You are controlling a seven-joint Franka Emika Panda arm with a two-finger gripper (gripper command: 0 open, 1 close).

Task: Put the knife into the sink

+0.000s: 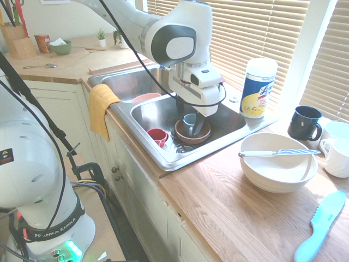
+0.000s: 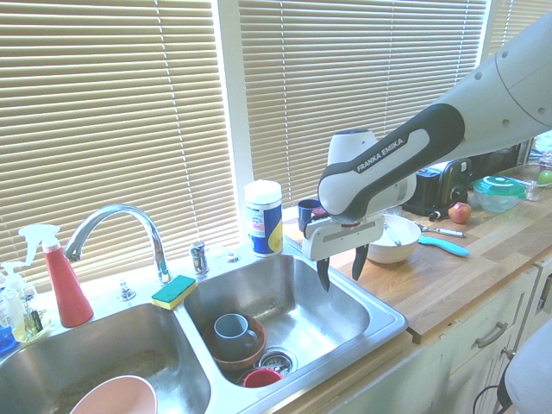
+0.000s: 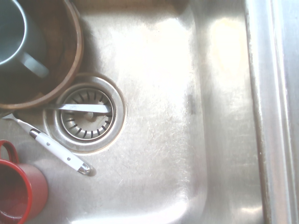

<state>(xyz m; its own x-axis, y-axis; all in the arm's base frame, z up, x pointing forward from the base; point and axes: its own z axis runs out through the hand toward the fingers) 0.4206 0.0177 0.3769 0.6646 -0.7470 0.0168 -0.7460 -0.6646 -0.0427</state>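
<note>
The slim silver knife (image 1: 278,153) lies across the rim of the white bowl (image 1: 278,169) on the wooden counter, right of the sink (image 1: 158,112). My gripper (image 2: 340,269) hangs over the sink's right-hand basin (image 2: 319,319), open, with nothing between its dark fingers (image 2: 323,276). It is well apart from the knife. In the wrist view I look straight down at the basin floor (image 3: 187,116) and its drain (image 3: 86,114).
In the basin sit a brown bowl (image 2: 237,354) holding a grey-blue mug (image 2: 233,328), a red cup (image 1: 158,135), and a white-handled utensil (image 3: 58,151). A wipes canister (image 1: 258,87), dark mug (image 1: 304,123) and light-blue plastic knife (image 1: 322,226) stand on the counter. A yellow towel (image 1: 101,109) drapes the sink's edge.
</note>
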